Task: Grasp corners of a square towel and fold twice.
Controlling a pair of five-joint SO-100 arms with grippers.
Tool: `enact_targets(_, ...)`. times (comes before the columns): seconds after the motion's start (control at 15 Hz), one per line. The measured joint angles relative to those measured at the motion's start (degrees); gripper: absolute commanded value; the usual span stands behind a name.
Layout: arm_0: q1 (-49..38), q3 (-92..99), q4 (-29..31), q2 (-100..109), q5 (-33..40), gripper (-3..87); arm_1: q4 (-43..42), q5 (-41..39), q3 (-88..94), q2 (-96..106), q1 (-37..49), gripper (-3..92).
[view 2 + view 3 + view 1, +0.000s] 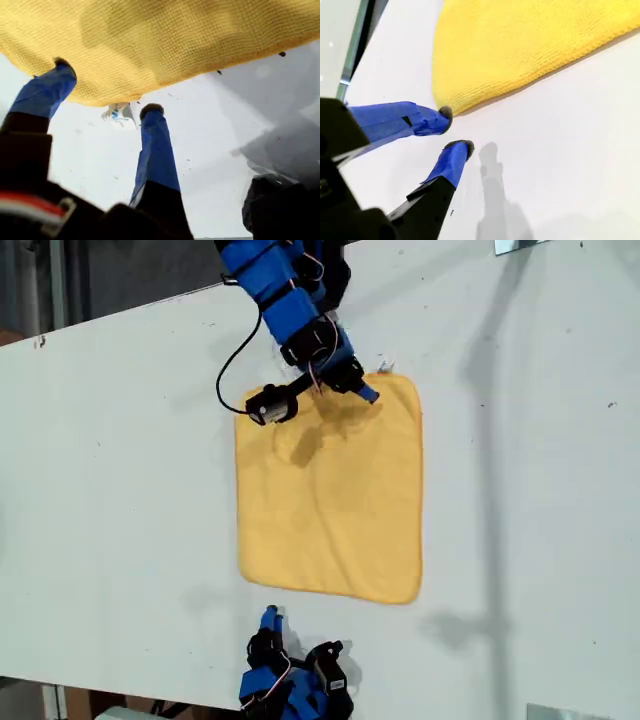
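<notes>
The yellow towel (330,490) lies flat and spread out on the white table (120,490). My first gripper (365,392) reaches in from the exterior view's top, over the towel's corner that bears a small pale tag (117,112). It stands open (106,89), one finger over the towel (165,40) and the other on the table beside the tag. My second gripper (270,618) comes from the exterior view's bottom. It is open (454,130) with a narrow gap, one fingertip (445,114) at the tip of the towel's nearest corner (451,104). Nothing is held.
A black cable (228,370) loops off the first arm above the towel's edge. Metal pieces sit at the exterior view's top right (520,245) and bottom right (570,712). The table's edge runs along the exterior view's upper left.
</notes>
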Motion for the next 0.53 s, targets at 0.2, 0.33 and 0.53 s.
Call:
enact_targets(0.2,0.0,0.0,0.0,0.0,0.0,7.9,-1.4,5.3,-5.4,-6.8,-8.3,32.3)
enact_targets(0.33,0.0,0.0,0.0,0.0,0.0,7.9,-1.3,5.7,-12.6,-17.5,-10.9,33.1)
enact_targets(0.53,0.0,0.0,0.0,0.0,0.0,7.7,0.0,5.2,-23.4,-30.8,-11.5,32.9)
